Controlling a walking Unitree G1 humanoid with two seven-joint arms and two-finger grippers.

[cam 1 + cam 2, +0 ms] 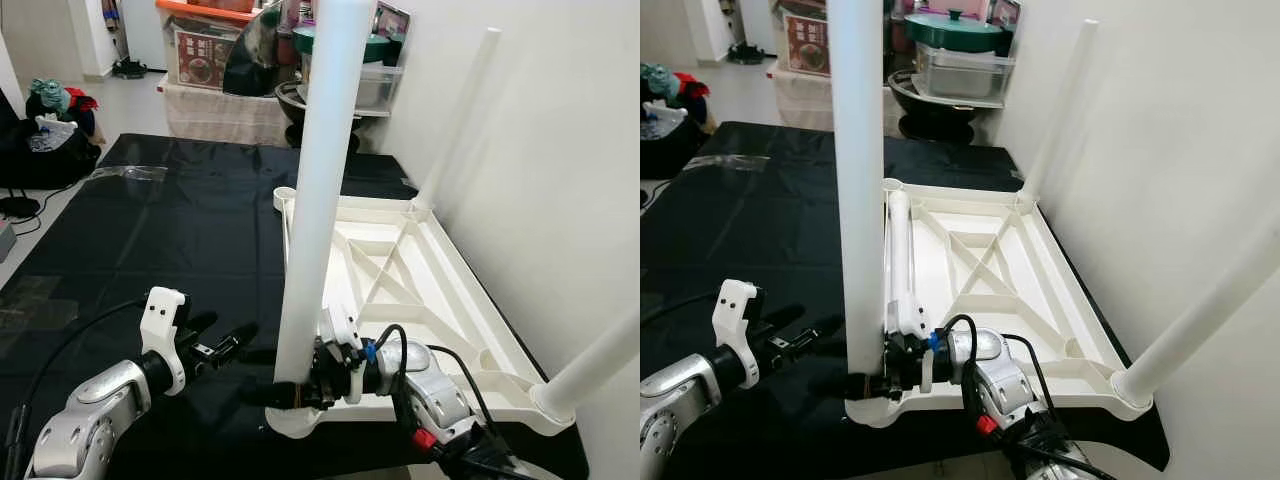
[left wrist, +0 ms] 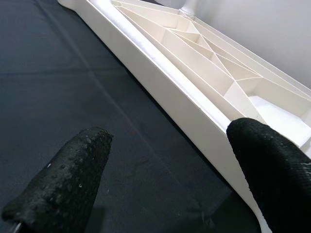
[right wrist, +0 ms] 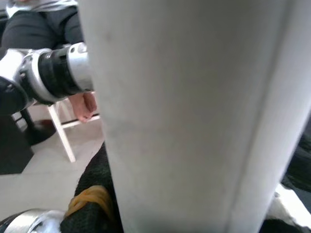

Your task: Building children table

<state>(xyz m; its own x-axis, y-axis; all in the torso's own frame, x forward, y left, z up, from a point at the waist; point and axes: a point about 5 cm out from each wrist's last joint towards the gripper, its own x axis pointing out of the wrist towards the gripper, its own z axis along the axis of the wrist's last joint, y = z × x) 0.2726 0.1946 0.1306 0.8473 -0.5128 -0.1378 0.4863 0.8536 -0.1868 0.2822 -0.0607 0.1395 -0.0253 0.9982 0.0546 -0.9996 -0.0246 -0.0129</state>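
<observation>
A white children's table top (image 1: 440, 290) lies upside down on a black mat (image 1: 150, 230). One white leg (image 1: 460, 120) stands in its far right corner and another (image 1: 590, 365) in its near right corner. A third leg (image 1: 320, 200) is held upright at the near left corner socket, with my right gripper (image 1: 297, 393) shut on its base; this leg (image 3: 194, 116) is close up in the right wrist view. A fourth leg (image 1: 900, 260) lies loose inside the top along its left edge. My left gripper (image 1: 235, 340) hovers open just left of that corner, its fingertips (image 2: 63, 184) apart above the mat.
A white wall (image 1: 560, 150) runs close along the table top's right side. Storage boxes and pots (image 1: 250, 60) stand beyond the mat's far edge, and bags (image 1: 50, 120) sit at the far left. Behind me a person's foot (image 3: 83, 104) rests beside a white chair frame.
</observation>
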